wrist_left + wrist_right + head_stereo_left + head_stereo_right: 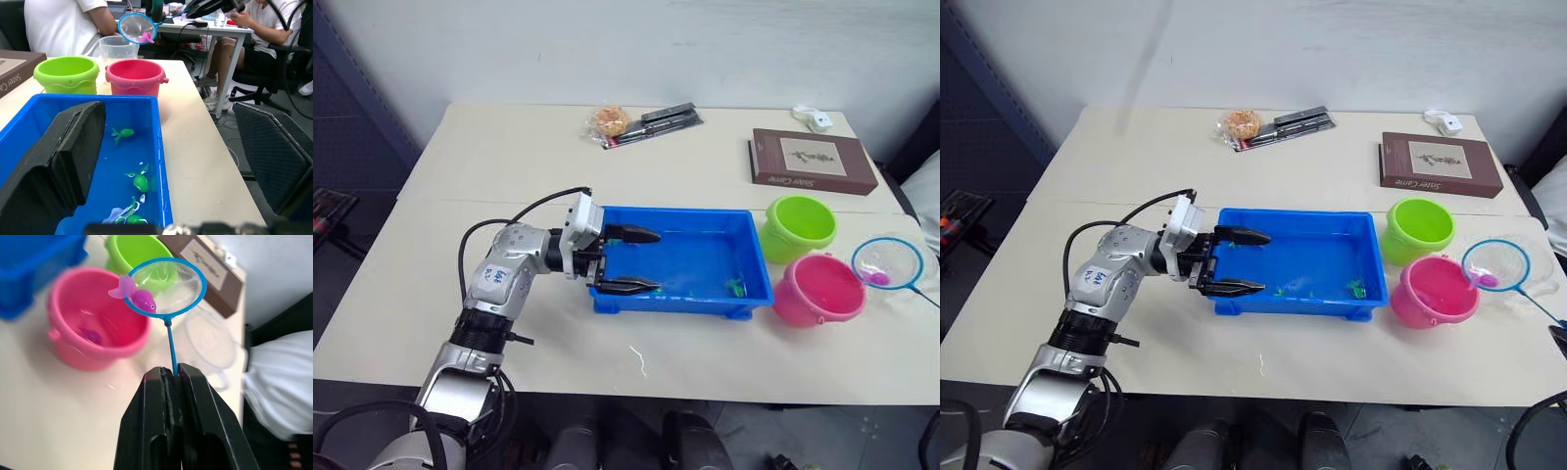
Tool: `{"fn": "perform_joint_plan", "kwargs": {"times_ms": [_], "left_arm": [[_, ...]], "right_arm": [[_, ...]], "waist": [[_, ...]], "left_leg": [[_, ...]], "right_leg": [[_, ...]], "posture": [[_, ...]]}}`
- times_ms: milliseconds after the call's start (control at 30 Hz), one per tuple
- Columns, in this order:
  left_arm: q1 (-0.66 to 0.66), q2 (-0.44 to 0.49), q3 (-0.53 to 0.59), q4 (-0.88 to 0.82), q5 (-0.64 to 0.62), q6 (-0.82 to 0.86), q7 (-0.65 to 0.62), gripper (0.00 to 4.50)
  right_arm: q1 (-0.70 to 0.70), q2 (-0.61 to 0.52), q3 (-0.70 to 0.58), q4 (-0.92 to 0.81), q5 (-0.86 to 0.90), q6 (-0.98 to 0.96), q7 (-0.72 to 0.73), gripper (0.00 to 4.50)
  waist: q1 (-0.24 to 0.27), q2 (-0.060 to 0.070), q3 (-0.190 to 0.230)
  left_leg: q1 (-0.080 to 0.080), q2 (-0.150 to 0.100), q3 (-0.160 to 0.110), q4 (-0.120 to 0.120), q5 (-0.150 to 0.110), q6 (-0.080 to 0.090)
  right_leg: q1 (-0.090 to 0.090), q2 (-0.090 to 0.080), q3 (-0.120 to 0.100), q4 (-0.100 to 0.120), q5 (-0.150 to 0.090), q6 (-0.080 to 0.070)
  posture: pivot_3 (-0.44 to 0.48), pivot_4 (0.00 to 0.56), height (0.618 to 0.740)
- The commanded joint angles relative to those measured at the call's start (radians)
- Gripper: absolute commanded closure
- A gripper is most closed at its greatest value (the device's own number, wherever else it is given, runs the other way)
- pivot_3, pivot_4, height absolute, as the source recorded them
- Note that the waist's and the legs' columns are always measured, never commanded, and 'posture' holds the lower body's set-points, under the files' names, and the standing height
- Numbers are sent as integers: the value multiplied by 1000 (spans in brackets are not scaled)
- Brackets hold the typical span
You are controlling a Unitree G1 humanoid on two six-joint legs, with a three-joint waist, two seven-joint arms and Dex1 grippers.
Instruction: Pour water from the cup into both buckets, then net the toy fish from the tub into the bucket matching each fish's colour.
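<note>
The right gripper [173, 374] is clamped tight on the thin blue handle of the net [166, 286], its two black fingers pressed together with the rod pinched between them near the tips; from there the handle runs up to the round hoop, where a pink fish [137, 294] lies at the rim of the fine mesh. The hoop hangs beside and above the pink bucket [93, 318], over the clear cup [210, 340], not yet over the bucket's mouth (another small pink fish appears to lie already in its water). The net will likely handle as very light and whippy; the slim rod could twist in the grip, so a firm hold well down the handle, as now, suits it; the wet fish looks smooth and may slide off the edge if the hoop tips early.

The left gripper [628, 260] stands with its fingers spread wide, one over the blue tub [675, 299] and one outside its near wall, holding nothing. In the tub's shallow water lie green fish [123, 132]; these are tiny and slippery, better scooped from beneath than pinched. The lime-green bucket [798, 227] stands just beyond the pink one, close by the tub's end.
</note>
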Motion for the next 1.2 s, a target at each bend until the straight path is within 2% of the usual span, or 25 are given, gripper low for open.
{"fn": "perform_joint_plan", "kwargs": {"times_ms": [33, 167, 233, 267, 333, 433, 533, 633, 833, 1200], "left_arm": [[-26, -6, 8, -3, 1, -17, -8, 52], [-22, -9, 16, -6, 4, -25, 0, 52], [-11, -8, 23, -16, 4, -32, 10, 52], [-7, -9, 25, -19, 5, -36, 15, 52], [-1, -10, 31, -24, 9, -45, 33, 52], [15, -5, 37, -36, 7, -52, 44, 52], [24, -2, 39, -43, 7, -59, 47, 52], [26, -2, 42, -46, 6, -60, 52, 52], [32, -8, 34, -57, 1, -55, 53, 52], [27, -20, 28, -41, 4, -64, 45, 52]], "right_arm": [[-1, 27, 48, 44, -98, -181, -84, 4500], [-1, 36, 136, 100, -210, -331, -168, 4500], [-22, 42, 162, 139, -360, -467, -298, 4500], [-24, 43, 170, 152, -377, -484, -323, 4500], [-8, 14, 178, 179, -494, -579, -395, 4500], [32, -1, 228, 202, -564, -702, -436, 4500], [65, 5, 232, 223, -702, -780, -543, 4500], [68, 16, 190, 235, -809, -798, -679, 4500], [49, 5, 183, 230, -908, -757, -815, 4500], [83, 7, 230, 209, -929, -710, -868, 4500]], "waist": [[1, 0, 0], [2, 0, 0], [2, 0, 0], [2, 1, 0], [2, 1, -1], [5, 1, -1], [7, 1, -1], [8, 1, -1], [6, 1, -1], [6, 1, -1]], "left_leg": [[0, 0, 0, 0, 0, 0], [1, 0, 1, -1, 0, 0], [1, 0, 1, -1, 0, 0], [1, 0, 1, -1, 0, 0], [1, 0, 1, -1, 0, 0], [1, 0, 2, -1, 0, 0], [2, 0, 2, -1, 0, -1], [2, 0, 2, -1, 0, 0], [2, 0, 2, -1, 0, -1], [2, 0, 3, -1, 0, -1]], "right_leg": [[0, 0, 0, 0, 0, 0], [0, -1, 1, 0, 0, 0], [0, 0, 1, 0, 0, 0], [0, 0, 1, 0, 0, 0], [0, -1, 2, -1, 0, 0], [0, 0, 2, -1, 0, 0], [0, 0, 2, -2, 0, 0], [0, -1, 2, -4, 0, 0], [0, 0, 2, -4, -1, -1], [0, 0, 3, -4, -1, -1]], "posture": [[0, 150, 738], [0, 150, 738], [0, 150, 738], [0, 150, 738], [0, 150, 738], [0, 150, 738], [0, 150, 738], [0, 150, 738], [0, 150, 738], [0, 150, 738]]}}
